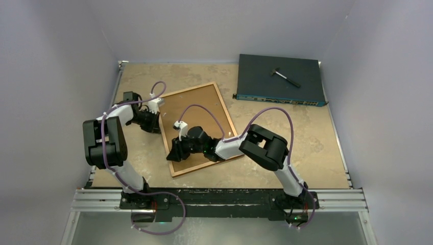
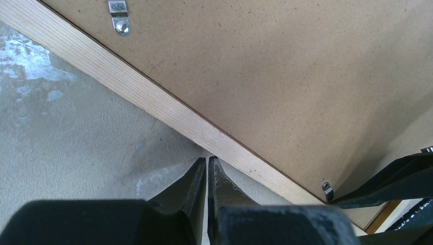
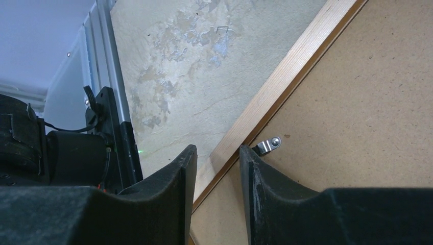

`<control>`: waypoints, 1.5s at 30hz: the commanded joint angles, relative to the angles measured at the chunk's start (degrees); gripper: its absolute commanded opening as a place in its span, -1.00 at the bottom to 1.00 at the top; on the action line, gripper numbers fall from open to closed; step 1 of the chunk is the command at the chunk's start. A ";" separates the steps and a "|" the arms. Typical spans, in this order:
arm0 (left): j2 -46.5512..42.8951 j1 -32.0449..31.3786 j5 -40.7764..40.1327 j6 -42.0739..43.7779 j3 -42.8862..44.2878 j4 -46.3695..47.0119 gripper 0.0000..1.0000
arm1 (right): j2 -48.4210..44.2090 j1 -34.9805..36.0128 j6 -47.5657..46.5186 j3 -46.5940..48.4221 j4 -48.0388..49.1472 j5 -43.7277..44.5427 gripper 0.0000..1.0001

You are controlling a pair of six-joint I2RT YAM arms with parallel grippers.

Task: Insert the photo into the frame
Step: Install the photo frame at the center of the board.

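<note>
Lying back-up, the frame runs near-to-far, tilted slightly left.

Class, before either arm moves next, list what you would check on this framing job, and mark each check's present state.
1. Left gripper shut, tips at the frame's outer edge: ok.
2. Right gripper open above the frame's rail: ok.
3. Backing board lying inside the frame: ok.
4. Clip beside the right gripper turned to lock the board: cannot tell.
5. Photo beneath the board: cannot tell, hidden.
</note>
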 commanded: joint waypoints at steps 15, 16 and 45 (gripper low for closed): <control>-0.60 -0.18 0.86 1.96 -0.45 -0.22 -0.96 | -9.42 -0.41 -2.79 -9.29 7.91 1.30 -0.17; -0.70 -0.28 0.80 1.86 -0.45 -0.26 -0.96 | -9.13 -0.37 -2.54 -9.73 7.81 1.26 -0.17; -1.01 -0.39 1.41 1.88 -1.05 -0.13 -0.98 | -0.07 -0.63 -2.59 -2.04 5.12 2.83 -0.19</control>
